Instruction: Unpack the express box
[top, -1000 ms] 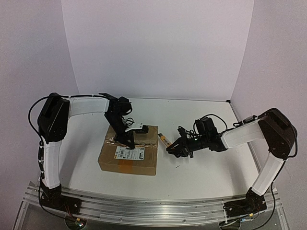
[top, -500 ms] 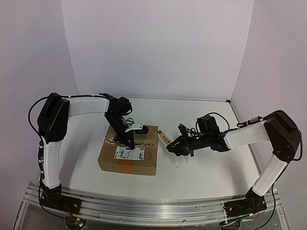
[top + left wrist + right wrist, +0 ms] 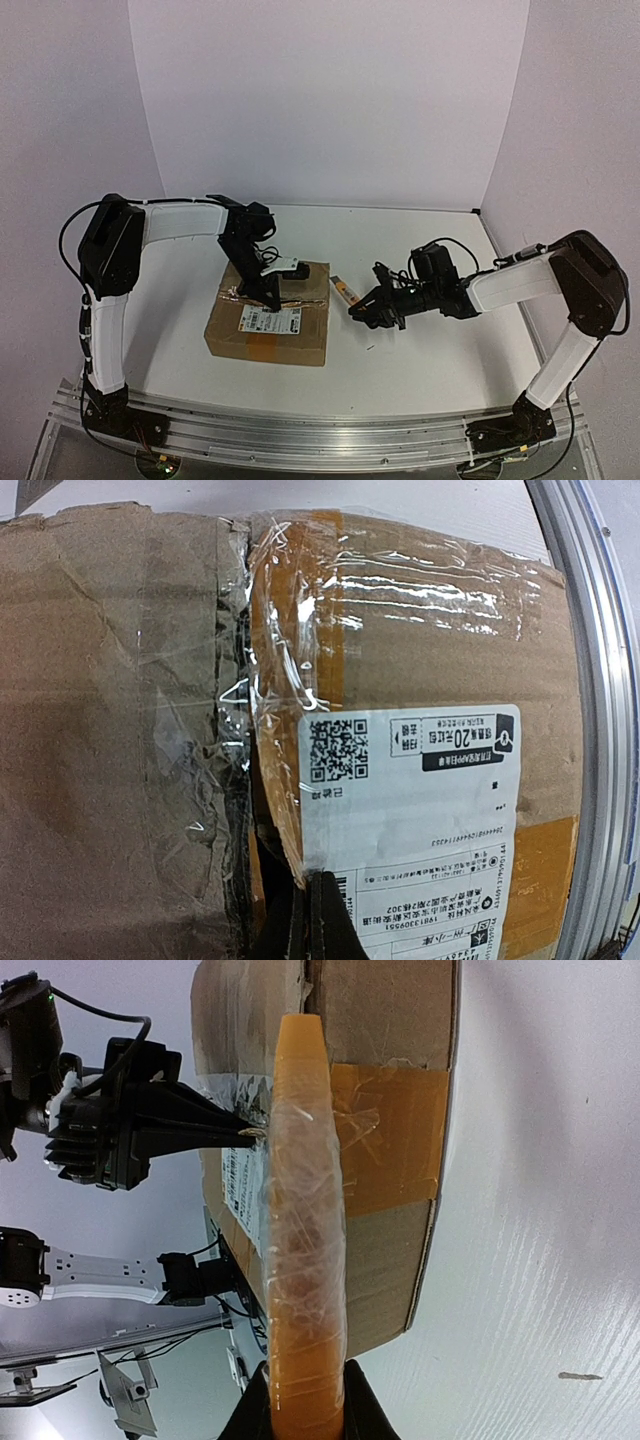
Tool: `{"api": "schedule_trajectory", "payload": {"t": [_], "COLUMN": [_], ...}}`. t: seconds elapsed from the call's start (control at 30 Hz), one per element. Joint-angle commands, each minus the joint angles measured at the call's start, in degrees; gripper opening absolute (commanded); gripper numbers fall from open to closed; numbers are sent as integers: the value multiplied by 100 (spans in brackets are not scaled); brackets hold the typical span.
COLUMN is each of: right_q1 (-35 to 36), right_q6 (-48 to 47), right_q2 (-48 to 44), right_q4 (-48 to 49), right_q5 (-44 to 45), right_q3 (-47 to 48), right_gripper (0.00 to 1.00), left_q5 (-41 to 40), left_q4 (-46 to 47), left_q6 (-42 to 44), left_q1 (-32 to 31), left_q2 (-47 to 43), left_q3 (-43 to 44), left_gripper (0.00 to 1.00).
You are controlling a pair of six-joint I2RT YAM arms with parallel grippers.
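Note:
The express box [image 3: 262, 338], brown cardboard with a white label [image 3: 270, 319], lies left of centre on the table. In the left wrist view its taped seam [image 3: 238, 780] is split into a dark gap beside the label [image 3: 420, 800]. My left gripper [image 3: 271, 303] is shut, its tips [image 3: 312, 895] resting on the box top at the label's edge by that gap. To the right of the box, my right gripper [image 3: 362, 310] is shut on an orange-yellow utility knife [image 3: 303, 1210] wrapped in clear film. The knife [image 3: 343, 291] points at the box's right side [image 3: 395, 1080].
White table [image 3: 398, 243] enclosed by pale walls, with an aluminium rail [image 3: 320, 435] along the near edge. Orange tape [image 3: 390, 1140] crosses the box's side. A small dark speck [image 3: 580, 1375] lies on the table near the knife.
The right arm has shifted slightly to the right, with the knife still held and pointing at the box. The left gripper and the box have not moved.

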Motion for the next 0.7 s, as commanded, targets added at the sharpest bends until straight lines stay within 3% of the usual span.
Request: {"api": "schedule_trajectory", "payload": {"t": [0.0,0.67], "right_q1": [25,42], "right_q6": [-77,-67], "right_q2": [27,276], "right_q4": [53,-53], "right_q5": [6,-176], "right_q3": [11,199], "right_gripper": [0,0], "left_q5": [-471,-488], "left_q4": [116,213], "left_q6": [200,191], "left_q1": [-1,2], "left_q2": [-103,-131], "left_q3": [-124,-151], "left_gripper": [0,0]}}
